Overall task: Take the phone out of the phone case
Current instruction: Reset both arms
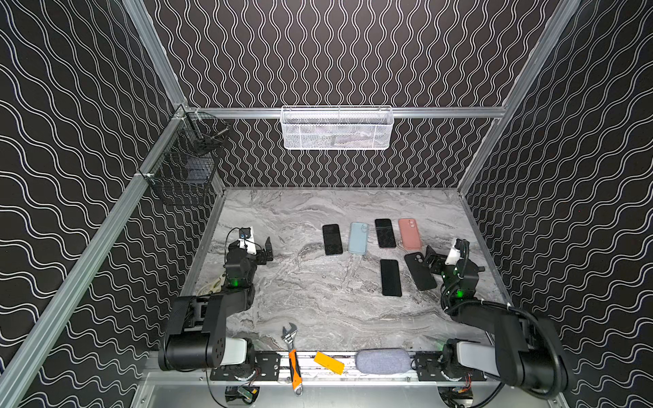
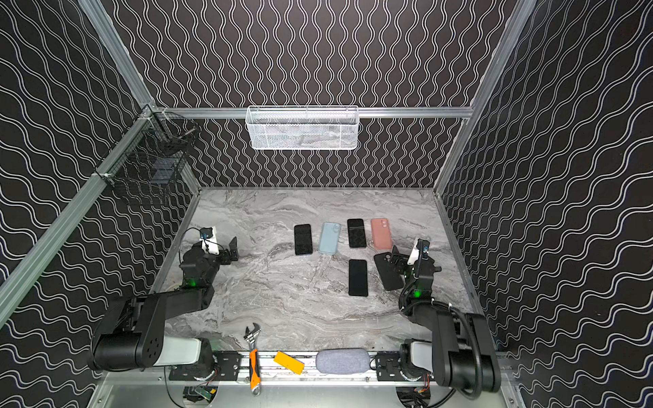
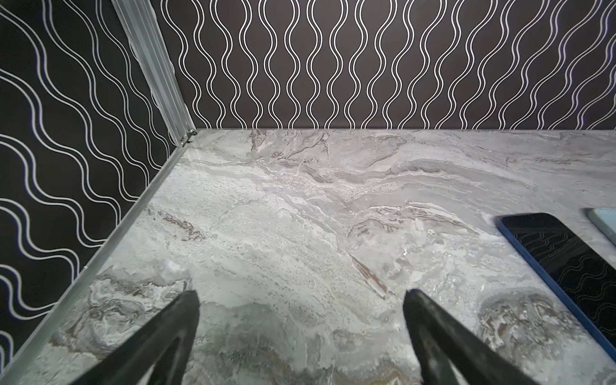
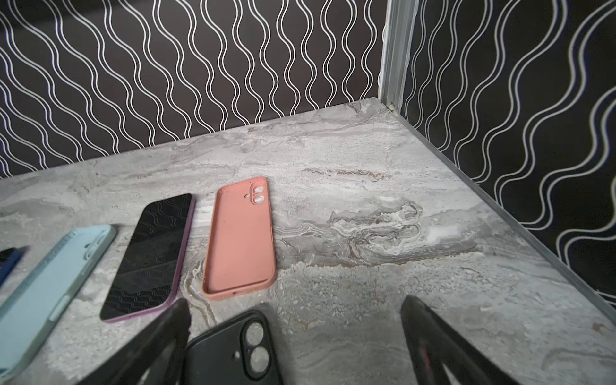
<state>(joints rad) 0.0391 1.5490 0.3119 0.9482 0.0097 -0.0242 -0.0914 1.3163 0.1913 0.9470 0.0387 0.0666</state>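
Three phones lie screen up on the marble table: a blue-edged phone, a purple-edged phone and a black phone. Between them lie a light blue case, hollow side up, and a pink case, hollow side up and empty. A black case lies slanted by the right arm, with marble showing through its camera holes. My right gripper hangs open over that case's camera end and holds nothing. My left gripper is open over bare marble at the left, and the blue-edged phone lies off to one side.
An orange-handled wrench, a yellow block and a grey pouch lie along the front rail. A white mesh basket hangs on the back wall and a black wire basket on the left wall. Patterned walls close three sides.
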